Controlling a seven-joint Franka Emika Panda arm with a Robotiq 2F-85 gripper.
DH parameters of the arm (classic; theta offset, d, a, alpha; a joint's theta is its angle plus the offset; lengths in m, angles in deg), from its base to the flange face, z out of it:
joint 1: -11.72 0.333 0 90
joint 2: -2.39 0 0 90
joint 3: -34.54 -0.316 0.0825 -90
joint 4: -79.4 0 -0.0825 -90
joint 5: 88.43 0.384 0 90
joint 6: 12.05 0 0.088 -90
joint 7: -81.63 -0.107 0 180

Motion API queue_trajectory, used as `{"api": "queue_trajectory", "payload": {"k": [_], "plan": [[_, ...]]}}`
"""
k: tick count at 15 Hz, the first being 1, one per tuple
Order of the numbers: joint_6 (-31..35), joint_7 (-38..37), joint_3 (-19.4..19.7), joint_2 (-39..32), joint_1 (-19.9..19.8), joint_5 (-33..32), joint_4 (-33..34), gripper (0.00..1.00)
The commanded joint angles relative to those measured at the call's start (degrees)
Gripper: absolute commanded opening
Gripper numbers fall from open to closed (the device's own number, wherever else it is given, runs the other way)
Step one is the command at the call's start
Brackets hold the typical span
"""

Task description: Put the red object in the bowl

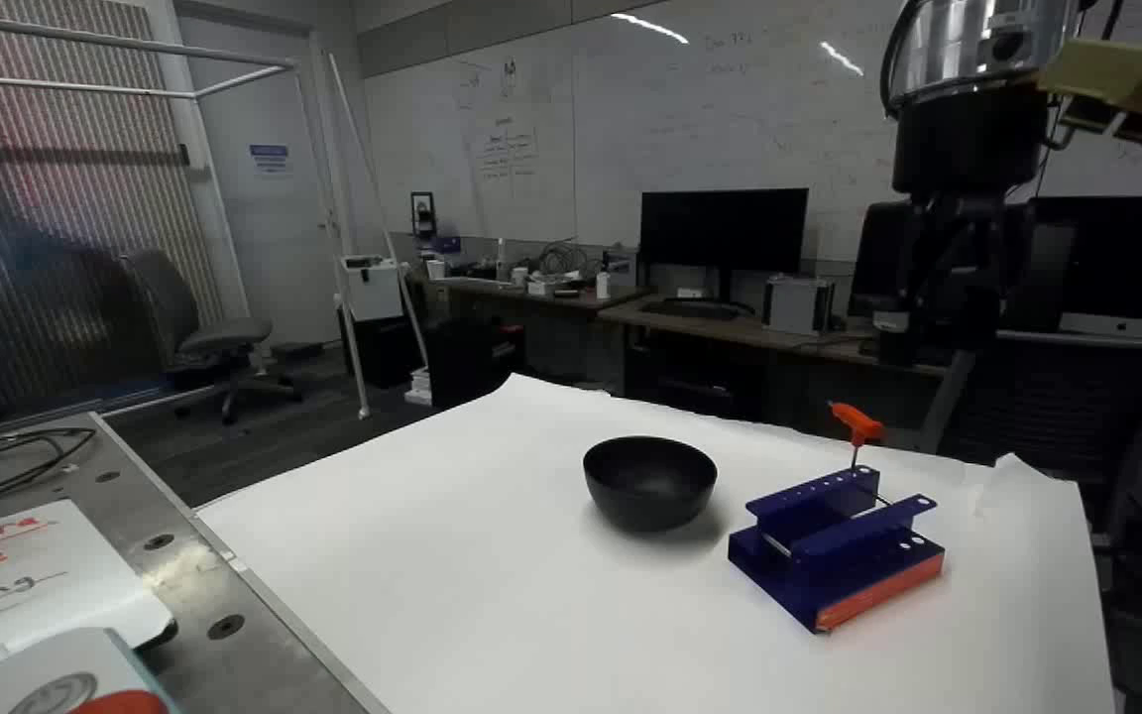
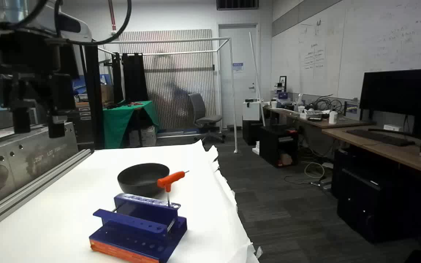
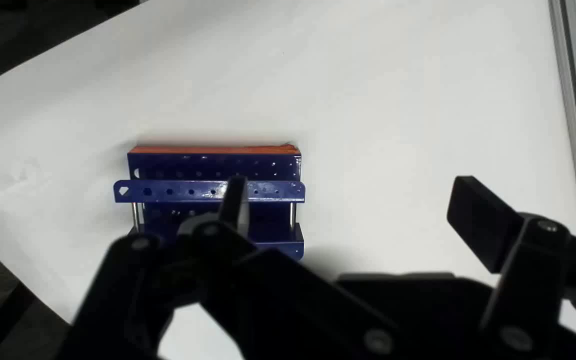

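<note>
The red object is an orange-red T-handled piece with a thin dark stem. It stands upright in a hole of the blue rack in both exterior views (image 1: 858,424) (image 2: 170,179). It does not show in the wrist view. The black bowl (image 1: 650,486) stands beside the rack on the white-covered table and also shows in an exterior view (image 2: 141,182). Its inside looks empty in the exterior view where more of it shows. My gripper (image 1: 933,332) hangs high above the table, apart from both things. In the wrist view the gripper (image 3: 358,210) is open with nothing between its fingers.
The blue rack (image 1: 868,575) with a reddish bottom edge sits on the white table cover (image 1: 472,595); it also shows in the wrist view (image 3: 213,192), partly behind a finger. A metal rail (image 2: 31,186) runs along one table edge. A chair (image 1: 1067,416) stands behind the table.
</note>
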Motion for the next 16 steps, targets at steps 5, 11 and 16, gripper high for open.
{"api": "queue_trajectory", "payload": {"k": [5,11,16], "plan": [[0.19,-3.22,3.10,-5.15,-3.10,-2.47,4.47,1.00],[1.18,0.11,10.71,-13.92,-7.43,-3.28,7.43,1.00],[9.86,6.66,14.06,-21.07,-7.70,1.81,6.90,1.00]]}}
